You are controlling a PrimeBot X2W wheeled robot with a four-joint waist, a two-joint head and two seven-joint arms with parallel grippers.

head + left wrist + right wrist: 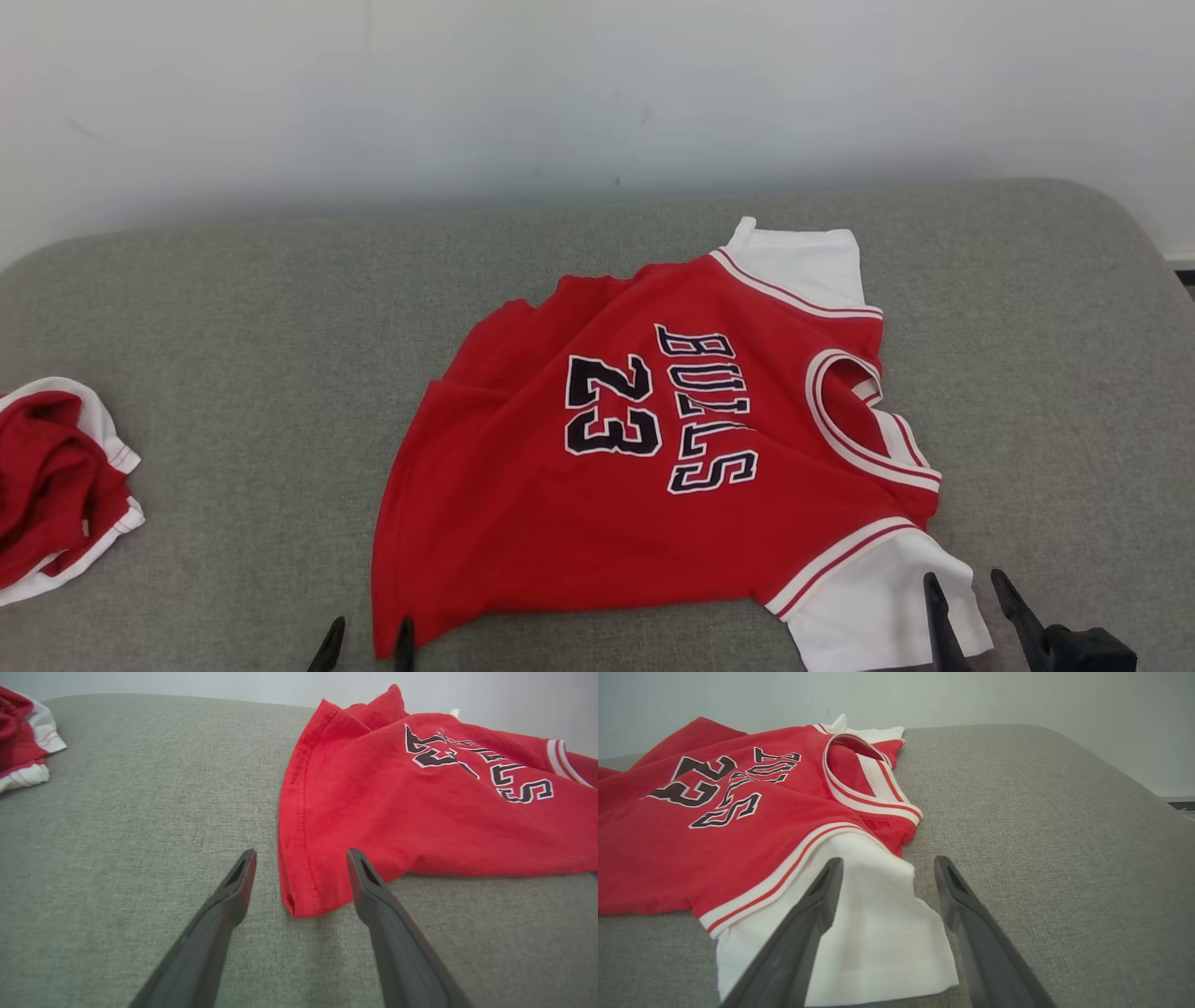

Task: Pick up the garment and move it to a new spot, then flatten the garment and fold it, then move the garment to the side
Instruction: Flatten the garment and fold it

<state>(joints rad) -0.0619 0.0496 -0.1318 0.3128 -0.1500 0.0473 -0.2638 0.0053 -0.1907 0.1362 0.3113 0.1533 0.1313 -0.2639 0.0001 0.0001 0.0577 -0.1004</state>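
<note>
lying spread on the grey padded worktop point(233, 308), the red shirt point(560, 532) shows its front, with "bulls" and "23" in dark letters. its neck opening is on the right fingers' side and its bottom hem on the left fingers' side.

the left fingers point(236, 889) stand wide apart and hold nothing. in the left wrist view the near corner of the hem point(303, 900) lies on the worktop in the gap between their tips, closer to the finger on that view's left. the other finger overlaps the cloth's edge in the picture, but i cannot tell whether it touches.

the right fingers point(822, 900) are also spread wide and empty. the white sleeve point(882, 933) nearest them runs up between their tips in the right wrist view, with one finger over the sleeve and the other over bare worktop just beside the sleeve's edge. beyond the tips the red and white collar point(871, 805) lies open.

the other white sleeve point(803, 261) lies well beyond both pairs of fingers, toward the pale wall point(597, 93). well off to the outer side of the left fingers, apart from the shirt, a second red and white garment point(56, 485) lies bunched up.
</note>
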